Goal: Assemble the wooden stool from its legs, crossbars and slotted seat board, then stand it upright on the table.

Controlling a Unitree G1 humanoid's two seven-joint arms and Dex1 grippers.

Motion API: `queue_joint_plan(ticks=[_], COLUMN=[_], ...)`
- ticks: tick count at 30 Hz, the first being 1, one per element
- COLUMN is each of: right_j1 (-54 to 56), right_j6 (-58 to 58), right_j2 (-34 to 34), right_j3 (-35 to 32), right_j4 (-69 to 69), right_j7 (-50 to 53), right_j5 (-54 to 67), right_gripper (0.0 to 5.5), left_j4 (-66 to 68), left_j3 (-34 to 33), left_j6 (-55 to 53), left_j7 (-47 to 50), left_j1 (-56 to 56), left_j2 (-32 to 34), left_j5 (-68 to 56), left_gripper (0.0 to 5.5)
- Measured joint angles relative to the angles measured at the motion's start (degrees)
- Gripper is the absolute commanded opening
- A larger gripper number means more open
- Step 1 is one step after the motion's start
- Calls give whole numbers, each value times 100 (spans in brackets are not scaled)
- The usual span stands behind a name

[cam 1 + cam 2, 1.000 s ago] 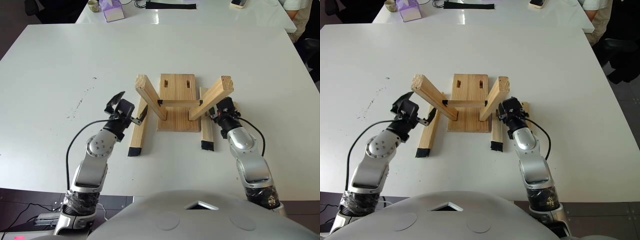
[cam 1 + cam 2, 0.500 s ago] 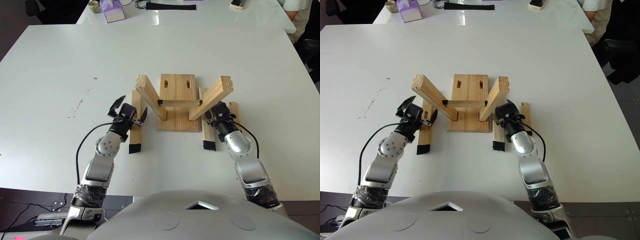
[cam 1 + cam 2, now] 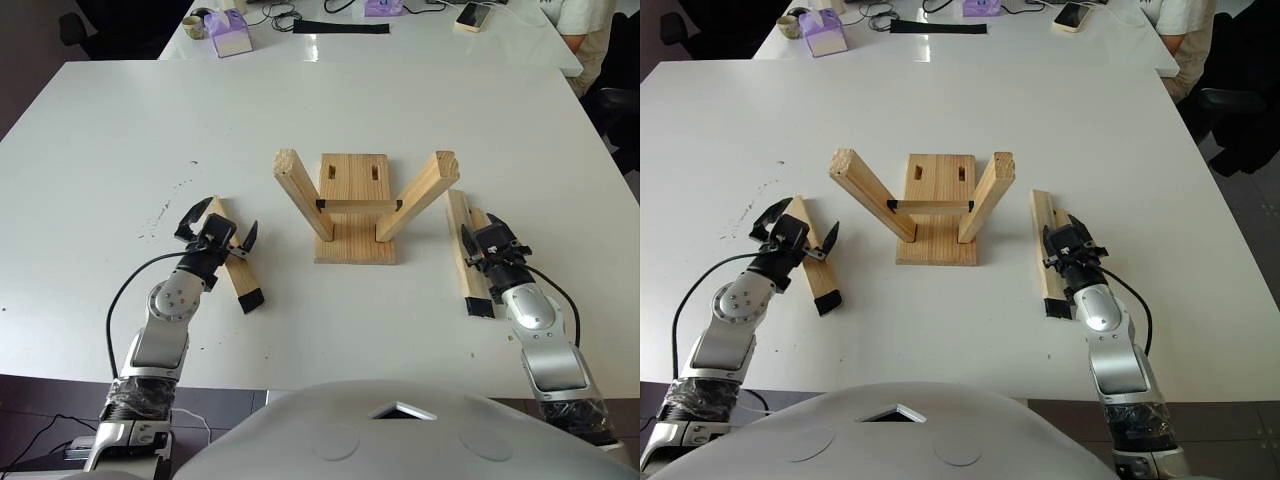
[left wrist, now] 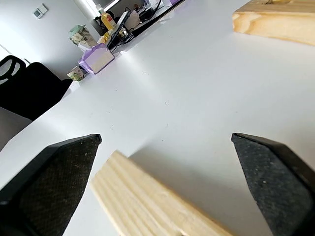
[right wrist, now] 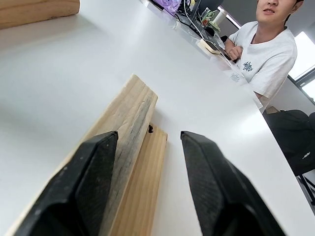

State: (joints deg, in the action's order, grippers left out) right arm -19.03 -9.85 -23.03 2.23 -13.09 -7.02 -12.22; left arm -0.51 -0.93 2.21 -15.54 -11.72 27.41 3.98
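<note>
On your white table (image 3: 120,130) the slotted seat board (image 3: 355,248) lay flat at the centre. Two legs stood in it and splayed outward, one leaning left (image 3: 302,193) and one leaning right (image 3: 418,195), with a thin crossbar (image 3: 358,205) joining them low down. A third leg (image 3: 243,285) lay flat well to the left of the board. A fourth leg (image 3: 461,235) lay flat to the board's right, with a thinner loose crossbar (image 3: 479,214) touching its outer side. Your left gripper (image 3: 218,228) sat over the third leg with its fingers spread wide either side of it, holding nothing. Your right gripper (image 3: 490,240) sat low over the fourth leg and loose crossbar, fingers parted and gripping neither.
</note>
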Motion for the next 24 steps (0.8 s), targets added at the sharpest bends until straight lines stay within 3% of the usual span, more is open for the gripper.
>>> queue_joint_plan(ticks=[6, 13, 18, 20, 24], right_j1=[-59, 368, 168, -30, -22], right_j6=[-12, -428, -1093, -1241, -1321], right_j2=[-21, -108, -1057, -1568, -1938], right_j3=[-58, -19, 428, 503, 777], right_j4=[-484, -1520, -2281, -2362, -2356], right_j7=[-230, -1100, -2814, -3416, -3966], right_j5=[29, 641, 1450, 1628, 1718], right_gripper=[236, 236, 236, 236, 236], left_j4=[-430, -897, -452, -342, -311], left_j3=[37, 105, 305, 556, 1125], left_j6=[-474, -813, -636, -458, -201], left_j7=[-223, -322, -522, -691, -820], left_j1=[218, 1548, 2432, 2448, 2285], left_j2=[-200, -501, -573, -639, -863], left_j5=[-264, -506, -496, -462, -253], left_gripper=[492, 492, 492, 492, 492])
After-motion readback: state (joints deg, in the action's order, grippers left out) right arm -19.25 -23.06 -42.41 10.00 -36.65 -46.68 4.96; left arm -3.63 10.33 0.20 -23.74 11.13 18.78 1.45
